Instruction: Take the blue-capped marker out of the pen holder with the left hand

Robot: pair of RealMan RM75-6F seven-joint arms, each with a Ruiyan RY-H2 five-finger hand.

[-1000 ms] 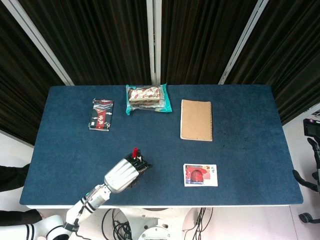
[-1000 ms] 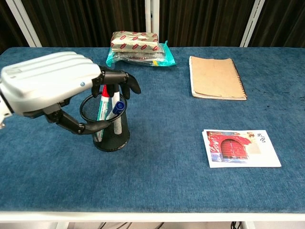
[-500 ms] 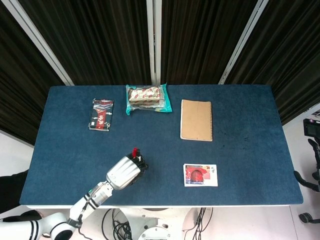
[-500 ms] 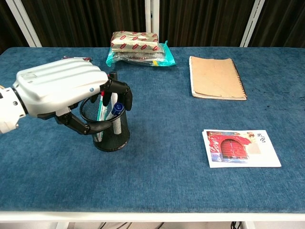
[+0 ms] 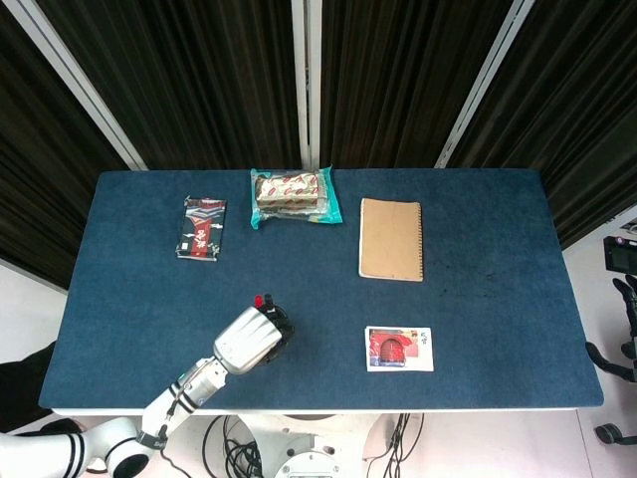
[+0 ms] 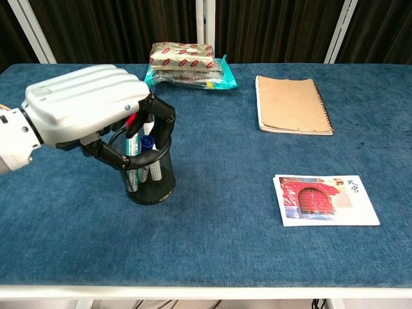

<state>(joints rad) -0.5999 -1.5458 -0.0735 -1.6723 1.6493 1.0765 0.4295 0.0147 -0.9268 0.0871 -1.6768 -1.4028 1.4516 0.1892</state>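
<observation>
A black mesh pen holder (image 6: 151,180) stands on the blue table, front left. It holds a blue-capped marker (image 6: 148,140) and a red-capped marker (image 6: 132,121). My left hand (image 6: 84,106) sits over the holder with its fingers curled down inside the rim on the right and the thumb reaching in from the left. The blue cap is pinched between them. In the head view the left hand (image 5: 249,341) covers most of the holder (image 5: 283,333), and the red cap (image 5: 257,299) pokes out. The right hand shows only at the right edge of the head view.
A snack pack (image 6: 187,63) lies at the back centre and a tan spiral notebook (image 6: 291,105) to its right. A red picture card (image 6: 325,199) sits front right. A red-black packet (image 5: 202,227) lies back left.
The left hand stayed over the holder and curled its fingers further into the rim. Both markers shifted a little to the left.
</observation>
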